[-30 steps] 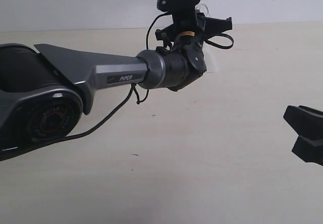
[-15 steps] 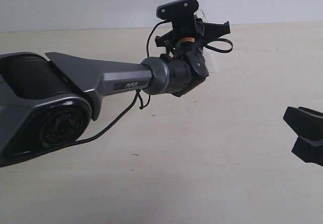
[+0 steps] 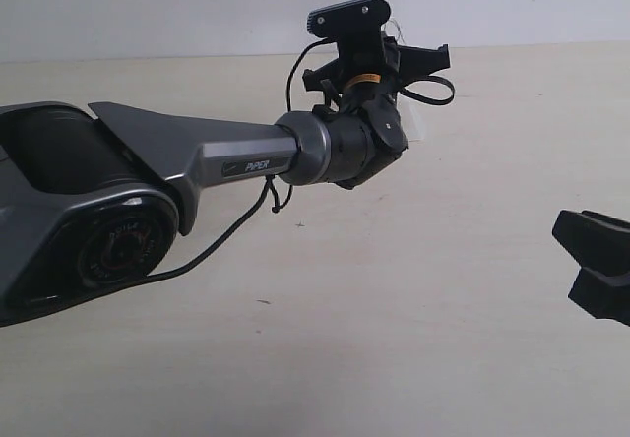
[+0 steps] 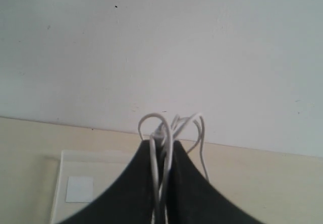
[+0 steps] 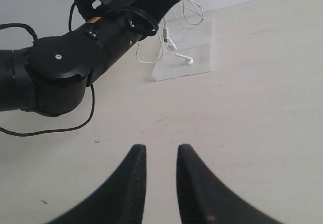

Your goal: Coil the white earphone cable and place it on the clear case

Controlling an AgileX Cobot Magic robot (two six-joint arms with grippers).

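Left fingers (image 4: 128,193) are clamping the looped white earphone cable (image 4: 169,128) just above the clear case (image 4: 96,163), ready for set-down; right fingers (image 5: 126,183) are hovering slightly parted, empty

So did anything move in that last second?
The left arm pushed its big joint rightward in the exterior view, then settled; its wrist barely shifted. Its fingers stayed shut on the white earphone cable. The right fingers and clear case stayed put.
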